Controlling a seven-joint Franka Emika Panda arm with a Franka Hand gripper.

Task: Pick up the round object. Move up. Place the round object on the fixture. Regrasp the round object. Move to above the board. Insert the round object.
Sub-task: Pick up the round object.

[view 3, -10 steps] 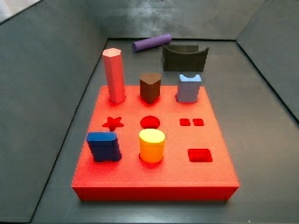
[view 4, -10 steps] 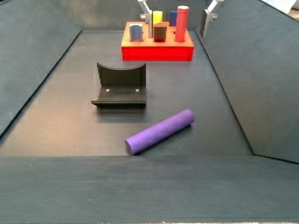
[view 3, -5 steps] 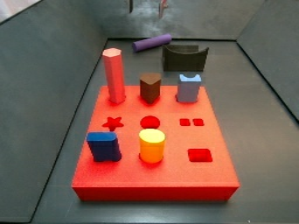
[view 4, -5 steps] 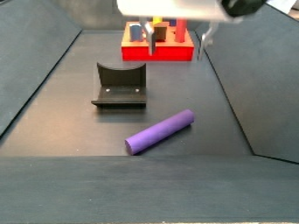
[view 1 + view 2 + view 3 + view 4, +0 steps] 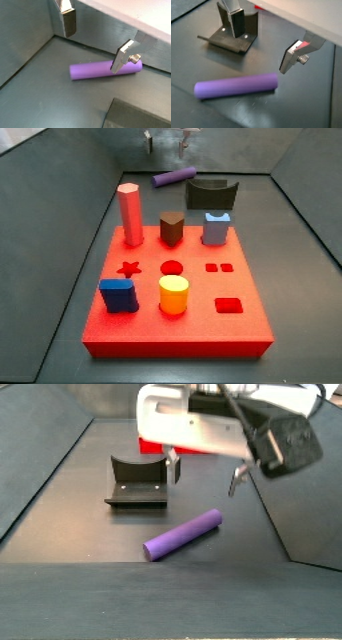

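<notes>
The round object, a long slim purple peg [image 5: 183, 534], lies flat on the dark floor near the back wall; it shows in both wrist views [image 5: 100, 70] [image 5: 238, 86] and in a side view [image 5: 174, 176]. My gripper [image 5: 203, 476] is open and empty and hangs above the peg, its silver fingers [image 5: 68, 22] well apart. It also shows in both wrist views [image 5: 95, 40] [image 5: 263, 40]. The fixture [image 5: 138, 481], a dark block with a U-shaped notch, stands beside the peg [image 5: 211, 194] [image 5: 231, 37]. The red board [image 5: 201, 333] lies beyond the fixture.
On the board stand a tall pink hexagonal peg [image 5: 130, 214], a brown peg [image 5: 171, 227], a pale blue peg [image 5: 215, 228], a dark blue block [image 5: 118, 295] and a short yellow cylinder [image 5: 174, 293]. Grey walls enclose the floor [image 5: 54, 474].
My gripper has come down from above into the side views and now hangs low over the purple peg. The peg, fixture and board have not moved.
</notes>
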